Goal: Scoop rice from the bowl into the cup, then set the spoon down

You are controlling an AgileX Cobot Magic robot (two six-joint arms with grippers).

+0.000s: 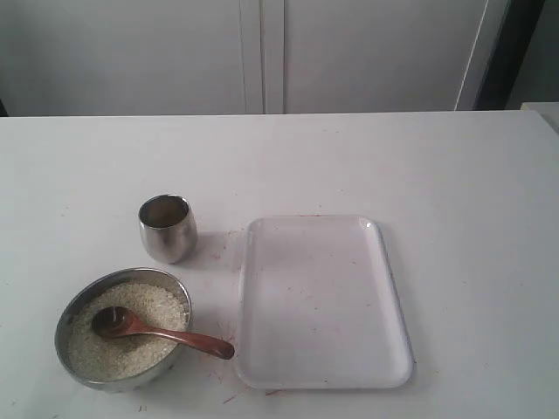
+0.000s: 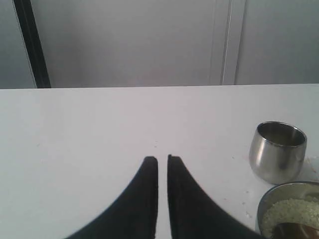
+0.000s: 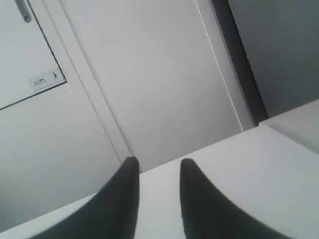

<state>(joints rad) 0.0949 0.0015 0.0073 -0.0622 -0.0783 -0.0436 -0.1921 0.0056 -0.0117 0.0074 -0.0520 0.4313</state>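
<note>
The steel bowl [image 1: 61, 336] sits at the near left of the table, filled with off-white rice [image 1: 148, 301]. The dark wooden spoon [image 1: 179, 337] lies in it, head in the rice and handle over the right rim. The small steel cup [image 1: 168, 229] stands just behind the bowl. Neither gripper shows in the exterior view. My left gripper [image 2: 162, 159] is slightly open and holds nothing, hovering over bare table to the left of the cup [image 2: 277, 152] and the bowl [image 2: 279, 189]. My right gripper [image 3: 159, 162] is open and empty, pointing past the table edge at a wall.
A white rectangular tray [image 1: 323, 301] lies right of the bowl and cup. A few loose rice grains [image 2: 246, 214] are scattered on the white table [image 1: 393, 166] near the bowl. Cabinet doors [image 1: 262, 52] stand behind the far edge.
</note>
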